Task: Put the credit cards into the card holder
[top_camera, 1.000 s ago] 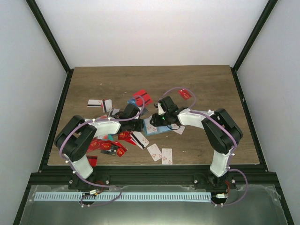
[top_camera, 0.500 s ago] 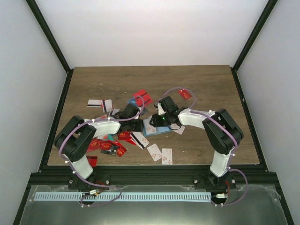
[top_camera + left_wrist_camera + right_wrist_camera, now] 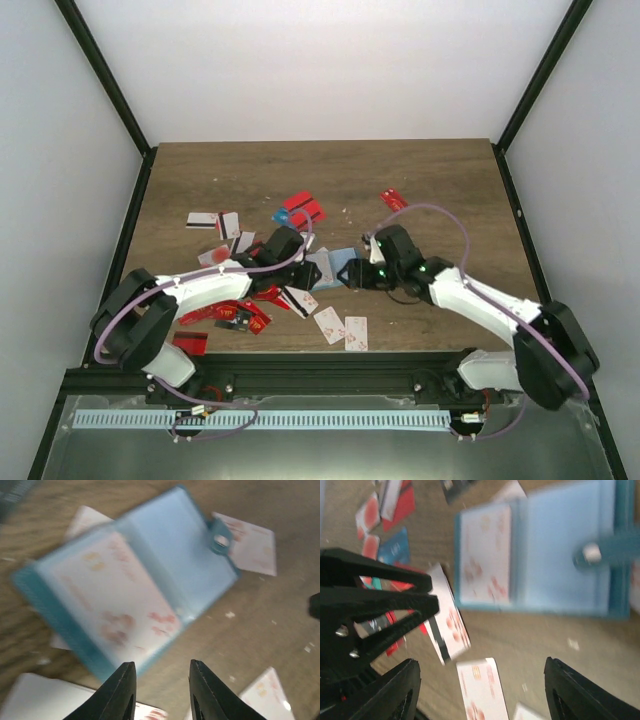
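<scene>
The card holder (image 3: pixel 338 262) lies open on the table, light blue inside with a teal edge. A white card with red marks (image 3: pixel 120 590) sits in its left half, seen too in the right wrist view as the white card (image 3: pixel 485 555). My left gripper (image 3: pixel 300 268) is just left of the holder; in the left wrist view the left gripper (image 3: pixel 162 664) is open, with bare table between its fingers. My right gripper (image 3: pixel 356 275) is at the holder's right side; the right gripper (image 3: pixel 480 661) is partly open and holds nothing. Loose credit cards (image 3: pixel 340 328) lie around.
Red cards (image 3: pixel 303 208) lie behind the holder and more red ones (image 3: pixel 225 312) by the left arm. White black-striped cards (image 3: pixel 205 220) sit at the left and a single red card (image 3: pixel 393 199) farther back. A striped white card (image 3: pixel 447 625) lies near the left gripper's black fingers (image 3: pixel 395 605).
My right arm has swung down and to the right, pulling its gripper off the holder and opening it further. The left gripper has opened a little and has risen.
</scene>
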Robot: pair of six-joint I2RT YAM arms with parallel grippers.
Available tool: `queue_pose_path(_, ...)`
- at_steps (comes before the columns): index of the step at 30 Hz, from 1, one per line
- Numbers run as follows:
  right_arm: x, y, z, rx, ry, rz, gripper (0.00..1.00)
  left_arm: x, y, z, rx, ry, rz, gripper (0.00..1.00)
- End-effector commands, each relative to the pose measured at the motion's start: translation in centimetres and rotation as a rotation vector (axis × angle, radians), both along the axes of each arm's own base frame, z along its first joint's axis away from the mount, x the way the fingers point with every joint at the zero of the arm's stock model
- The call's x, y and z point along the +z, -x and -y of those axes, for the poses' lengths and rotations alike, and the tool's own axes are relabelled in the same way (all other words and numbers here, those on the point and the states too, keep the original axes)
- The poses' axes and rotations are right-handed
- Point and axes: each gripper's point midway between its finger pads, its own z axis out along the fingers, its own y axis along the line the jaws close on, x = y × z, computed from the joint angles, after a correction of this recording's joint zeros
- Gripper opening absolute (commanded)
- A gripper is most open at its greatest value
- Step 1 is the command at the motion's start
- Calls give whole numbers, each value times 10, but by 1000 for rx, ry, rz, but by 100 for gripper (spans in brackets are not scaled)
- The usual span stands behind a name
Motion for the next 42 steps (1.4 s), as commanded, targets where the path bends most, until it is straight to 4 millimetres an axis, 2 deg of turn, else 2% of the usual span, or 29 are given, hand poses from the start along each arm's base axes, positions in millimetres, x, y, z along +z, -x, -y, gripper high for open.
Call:
queue_pose_path(1,-21,46,21,-92,-39,-194,70,2,32,33,-148,68,-37,32)
queue_pose_path(4,-35,79,34,-117,-77,-301,70,2,50,56,-230,100,-56,32)
queue_pose_path(7,-41,102,45,-143,-99,-366,70,0,64,72,-286,124,-75,32)
queue_pose_path(12,-45,129,58,-164,-120,-431,70,-11,81,89,-349,125,-114,33)
queue_pose_path(16,-55,147,62,-159,-137,-496,70,-26,87,93,-362,95,-139,32)
queue_pose_path(28,-75,165,54,-129,-137,-578,69,-48,109,99,-399,49,-199,32)
queue_pose_path(35,-87,166,50,-134,-149,-589,69,-48,121,101,-415,63,-216,32)
queue_pose_path(42,-94,162,43,-129,-199,-590,66,-46,125,98,-401,67,-220,32)
